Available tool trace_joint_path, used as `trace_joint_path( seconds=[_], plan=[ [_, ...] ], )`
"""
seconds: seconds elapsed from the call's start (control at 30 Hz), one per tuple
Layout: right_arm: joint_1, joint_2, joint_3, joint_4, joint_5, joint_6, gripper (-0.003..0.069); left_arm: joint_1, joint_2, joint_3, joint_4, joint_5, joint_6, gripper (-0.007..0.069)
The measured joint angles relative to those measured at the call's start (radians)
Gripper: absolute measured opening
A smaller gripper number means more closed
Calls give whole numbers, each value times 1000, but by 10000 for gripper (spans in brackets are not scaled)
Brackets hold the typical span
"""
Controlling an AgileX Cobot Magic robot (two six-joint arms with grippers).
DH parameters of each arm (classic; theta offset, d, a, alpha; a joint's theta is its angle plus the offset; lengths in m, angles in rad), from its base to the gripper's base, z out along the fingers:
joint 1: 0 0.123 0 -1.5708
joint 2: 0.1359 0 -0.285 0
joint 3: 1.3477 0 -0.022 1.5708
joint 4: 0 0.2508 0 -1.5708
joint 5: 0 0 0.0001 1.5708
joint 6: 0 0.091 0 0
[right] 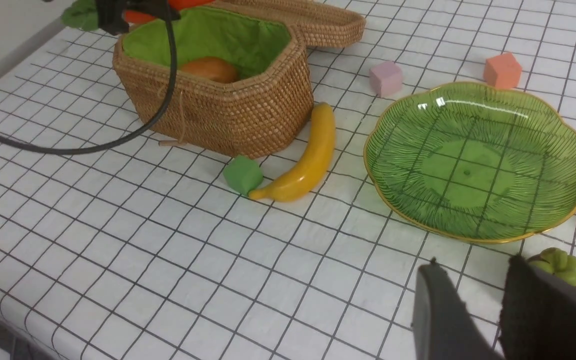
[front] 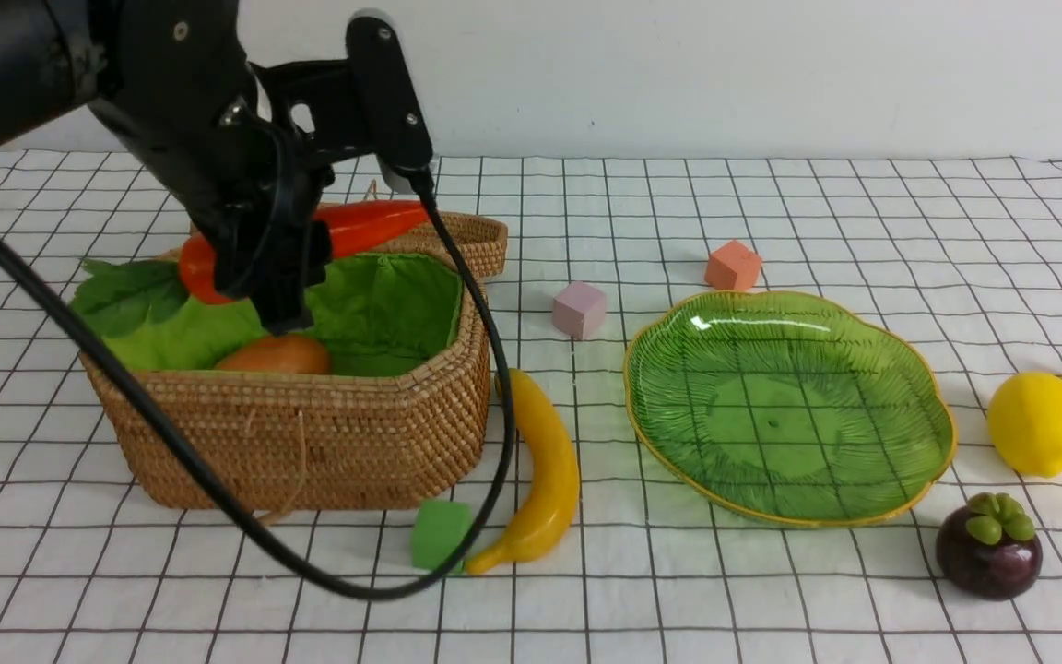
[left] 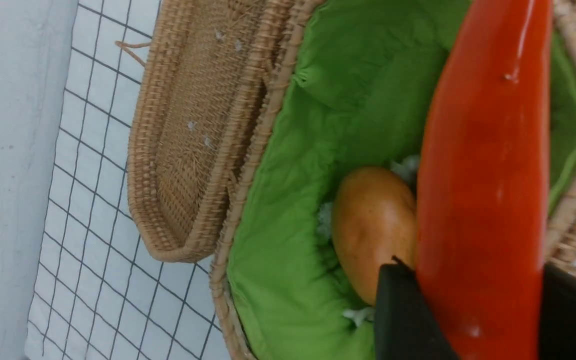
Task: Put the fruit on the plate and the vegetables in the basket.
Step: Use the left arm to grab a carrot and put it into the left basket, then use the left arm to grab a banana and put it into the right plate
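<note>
In the upper left of the front view, the left gripper (front: 282, 267) is clamped on the carrot (front: 360, 226), holding it above the open basket (front: 310, 443). The carrot's long axis runs roughly crosswise in the frame, leafy end toward the left edge, bare end tilting up to the right, near the rim by the lid. That relation decides the coming move: the basket's mouth lies directly beneath the pincer, so a lowering and a release should do, perhaps with a slight turn so that neither end catches on the rim. The potato (front: 277, 355) lies inside on the green lining, below the carrot; whether they touch is hard to judge, though they look apart. The left arm is plainly the nearer one. The right gripper (right: 483, 305), at the lower right of its wrist view, has its fingers apart with nothing between them, as far as that dark, cropped corner shows.
</note>
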Motion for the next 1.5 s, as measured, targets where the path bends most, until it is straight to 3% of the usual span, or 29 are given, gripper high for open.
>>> trace_joint_path(
  seconds=[0.1, 0.13, 0.23, 0.37, 0.47, 0.6, 0.67, 0.7, 0.77, 0.8, 0.93, 1.07, 1.23, 1.33, 1.5],
  plan=[
    [0, 0, 0, 3, 0, 0, 214, 28, 26, 0, -10, -46, 12, 409],
    [0, 0, 0, 9, 2, 0, 214, 34, 40, 0, -9, -63, 16, 492],
    [0, 0, 0, 20, 12, 0, 214, 37, 59, 1, 5, -88, 15, 628],
    [0, 0, 0, 27, 19, 0, 216, 37, 59, 2, 16, -107, -28, 661],
    [0, 0, 0, 27, 19, 0, 218, 37, 50, 2, -45, -102, -119, 622],
    [0, 0, 0, 26, 44, -1, 221, -31, 11, 2, -274, -6, -486, 337],
    [0, 0, 0, 26, 47, -1, 224, -99, 2, 2, -308, 45, -607, 197],
    [0, 0, 0, 27, 50, -2, 225, -163, 1, 2, -316, 89, -694, 82],
    [0, 0, 0, 27, 53, -3, 225, -220, 3, 2, -316, 113, -746, 24],
    [0, 0, 0, 27, 61, -3, 225, -296, 14, 2, -306, 139, -800, -13],
    [0, 0, 0, 26, 90, -3, 225, -434, 88, 0, -279, 161, -887, -11],
    [0, 0, 0, 24, 107, -3, 225, -447, 186, 0, -251, 162, -931, 54],
    [0, 0, 0, 22, 118, -8, 225, -431, 317, 0, -79, 87, -1009, 316],
    [0, 0, 0, 22, 118, -18, 227, -431, 352, 0, 27, 16, -1084, 430],
    [0, 0, 0, 22, 121, -46, 228, -431, 392, 0, 185, -82, -1190, 486]
  ],
)
